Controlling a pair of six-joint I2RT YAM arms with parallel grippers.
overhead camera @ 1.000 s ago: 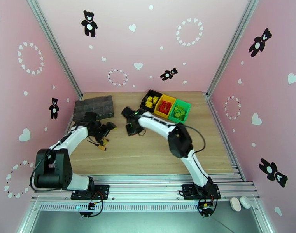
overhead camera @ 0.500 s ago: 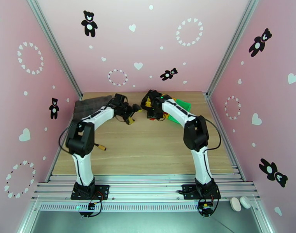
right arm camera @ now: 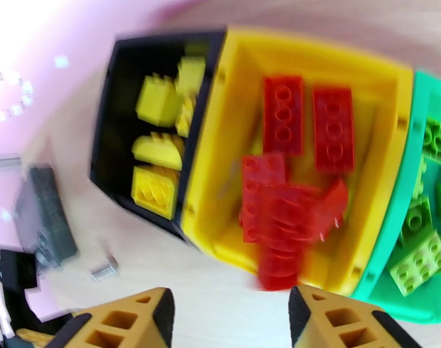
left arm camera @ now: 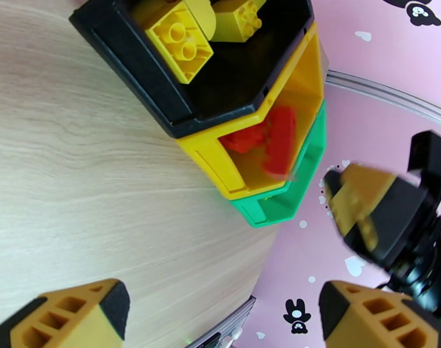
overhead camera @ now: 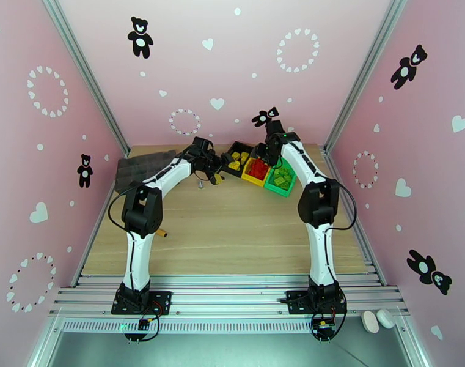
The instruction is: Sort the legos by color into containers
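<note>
As it smears, red lego (right arm camera: 281,239): shapeless over yellow container (right arm camera: 232,111)
Left end effector (left arm camera: 223,301): fingers wide apart
Right end effector (right arm camera: 229,311): fingers parted

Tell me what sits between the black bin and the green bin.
The yellow bin, flush against both, with red bricks inside; the right wrist view shows it best.

The wooden table (overhead camera: 232,240) carries three joined bins (left arm camera: 211,163), a grey tray (overhead camera: 132,172) and a screwdriver (overhead camera: 162,232).
</note>
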